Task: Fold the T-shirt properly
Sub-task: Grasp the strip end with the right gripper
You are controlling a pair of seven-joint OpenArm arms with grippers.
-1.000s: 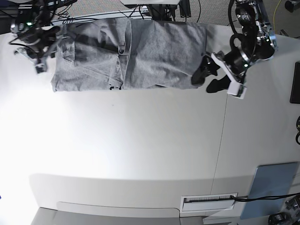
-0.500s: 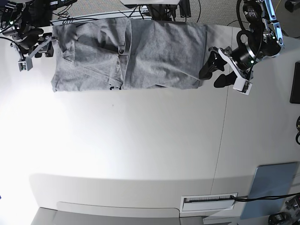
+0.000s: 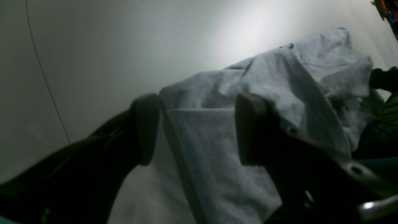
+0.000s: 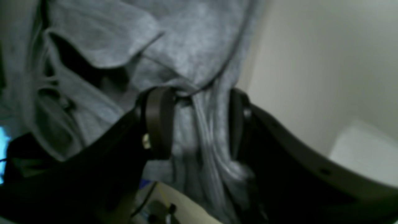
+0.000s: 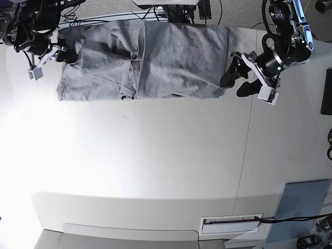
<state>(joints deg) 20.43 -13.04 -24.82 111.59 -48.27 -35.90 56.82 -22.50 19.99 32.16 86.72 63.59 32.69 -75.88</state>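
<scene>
The grey T-shirt (image 5: 171,57) lies as a wide folded band along the table's far edge, with a bit of black lettering (image 5: 126,96) peeking out at its near hem. My left gripper (image 5: 233,86) stands open at the shirt's right end. In the left wrist view a folded corner of the T-shirt (image 3: 205,149) lies between the spread fingers (image 3: 144,129). My right gripper (image 5: 63,54) is at the shirt's left end, open. In the right wrist view, bunched cloth of the T-shirt (image 4: 199,56) runs between its fingers (image 4: 158,124).
The white table (image 5: 155,171) stretches toward the near side, with a seam (image 5: 244,155) on the right. A blue-grey panel (image 5: 301,207) and a labelled slot (image 5: 231,222) sit at the near right. Cables (image 5: 104,18) run behind the shirt.
My right gripper opened wider, swung out left of the shirt, then came back onto its left end. The left gripper shifted slightly toward the far edge, then stayed still and open.
</scene>
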